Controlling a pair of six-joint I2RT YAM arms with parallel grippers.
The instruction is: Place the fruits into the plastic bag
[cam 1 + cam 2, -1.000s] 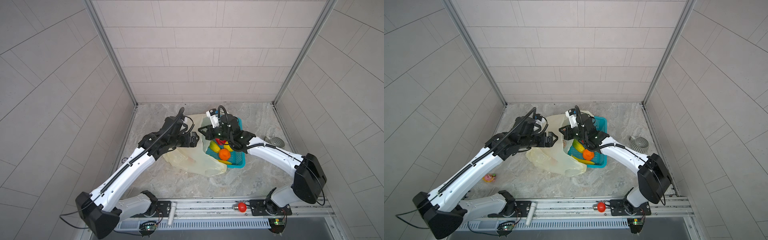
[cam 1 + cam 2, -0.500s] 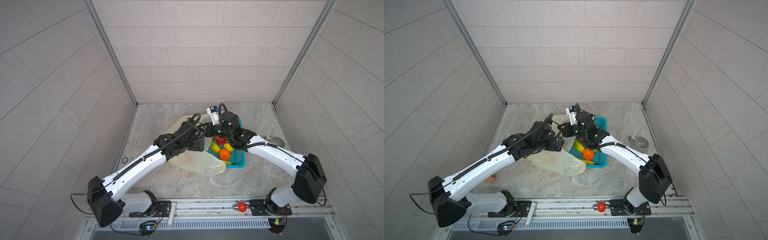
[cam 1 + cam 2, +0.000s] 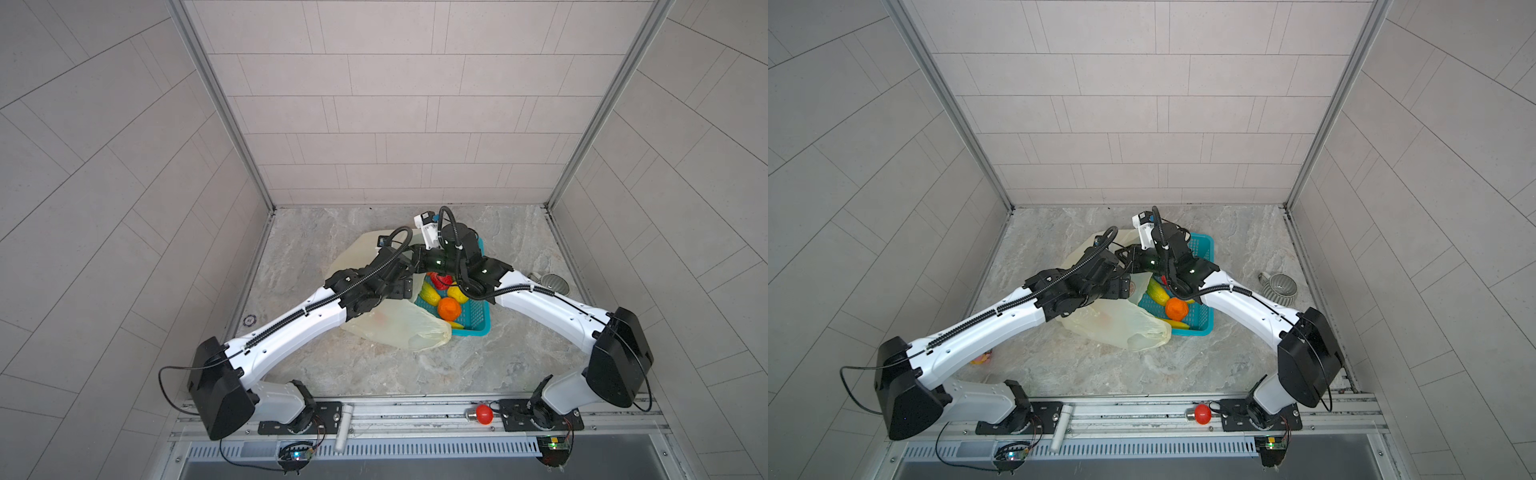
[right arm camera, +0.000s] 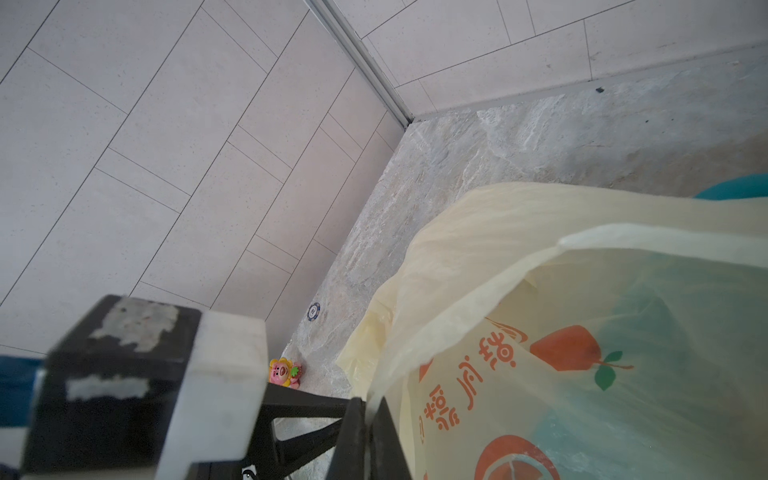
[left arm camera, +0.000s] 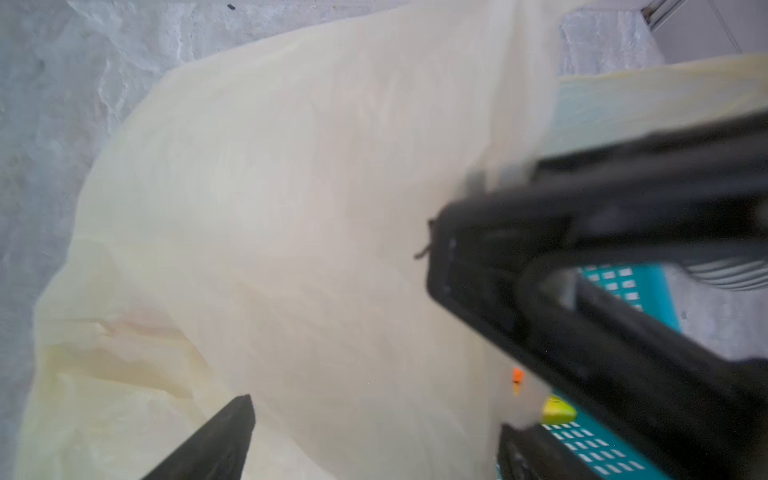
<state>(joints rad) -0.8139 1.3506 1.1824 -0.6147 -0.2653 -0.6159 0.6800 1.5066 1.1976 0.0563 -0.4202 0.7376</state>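
Currently bag-opening is in hand: right gripper (image 4: 368, 409) pinches the plastic bag (image 3: 399, 330) rim, left gripper (image 5: 374, 419) hangs spread above it, fruits (image 3: 449, 308) lie in the basket (image 3: 478, 328) touching the bag's right; next probably calls for gripping the opposite rim.

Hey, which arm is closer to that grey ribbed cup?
Right. The right arm has its forearm just beside the grey ribbed cup; the left arm lies beyond the plastic bag and teal basket from it.

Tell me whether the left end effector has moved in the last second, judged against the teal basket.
Yes. In a top view the left end effector has moved right, toward the teal basket, across the plastic bag.
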